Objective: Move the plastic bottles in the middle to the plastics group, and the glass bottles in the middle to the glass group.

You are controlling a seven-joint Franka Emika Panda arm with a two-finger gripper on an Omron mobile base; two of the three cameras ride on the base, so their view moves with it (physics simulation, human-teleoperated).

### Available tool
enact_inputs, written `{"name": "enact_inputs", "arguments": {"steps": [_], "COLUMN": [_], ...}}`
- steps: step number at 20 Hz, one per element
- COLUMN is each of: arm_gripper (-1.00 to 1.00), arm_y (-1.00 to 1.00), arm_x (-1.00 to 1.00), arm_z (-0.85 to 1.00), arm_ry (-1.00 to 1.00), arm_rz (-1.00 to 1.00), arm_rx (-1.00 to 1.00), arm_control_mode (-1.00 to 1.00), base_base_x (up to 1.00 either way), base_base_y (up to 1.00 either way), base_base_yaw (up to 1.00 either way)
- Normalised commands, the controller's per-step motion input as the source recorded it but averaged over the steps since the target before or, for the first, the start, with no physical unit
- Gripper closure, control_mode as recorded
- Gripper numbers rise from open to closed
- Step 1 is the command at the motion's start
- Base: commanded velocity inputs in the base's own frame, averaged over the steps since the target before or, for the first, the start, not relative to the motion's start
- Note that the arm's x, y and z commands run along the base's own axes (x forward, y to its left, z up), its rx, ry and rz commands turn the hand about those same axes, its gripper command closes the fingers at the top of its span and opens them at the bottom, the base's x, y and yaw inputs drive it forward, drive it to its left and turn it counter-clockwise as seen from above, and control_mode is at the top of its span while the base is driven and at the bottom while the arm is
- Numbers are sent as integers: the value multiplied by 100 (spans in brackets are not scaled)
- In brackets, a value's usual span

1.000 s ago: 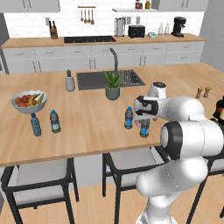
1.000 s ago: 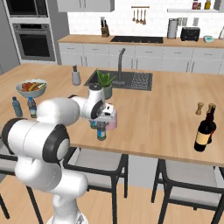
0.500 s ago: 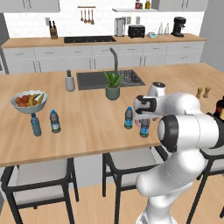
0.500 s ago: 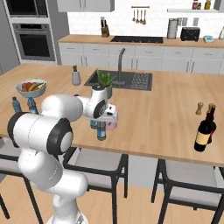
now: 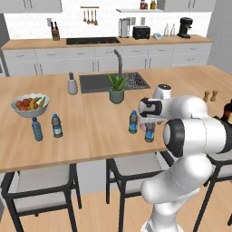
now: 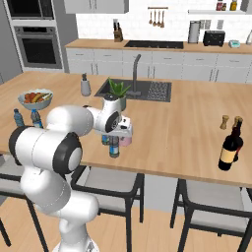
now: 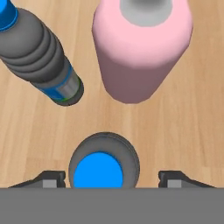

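Your gripper (image 7: 112, 180) is straddling a plastic bottle (image 7: 103, 166), fingers apparently not touching; the fruit bowl (image 5: 30, 105) is sitting far left.

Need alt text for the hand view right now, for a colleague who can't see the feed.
Looking straight down, a dark water bottle with a blue cap stands between the two fingertips of the gripper, which are spread to either side of it without touching. Beyond it on the wooden counter stand a pink bottle and another dark water bottle with a blue label band.
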Motion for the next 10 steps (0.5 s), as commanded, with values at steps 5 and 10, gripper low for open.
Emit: {"name": "enact_inputs", "arguments": {"steps": [5,10], "arm_gripper": [100,100], "arm_y": [0,25], "arm_x": [-35,-100], "arm_z": [0,5], "arm_ry": [0,-6], "arm_rz": [1,10], "arm_rx": [0,0], "arm_control_mode": [-100,-100], "base_base_x": [0,0], "base_base_y": [0,0], "base_base_yaw": [0,0]}}
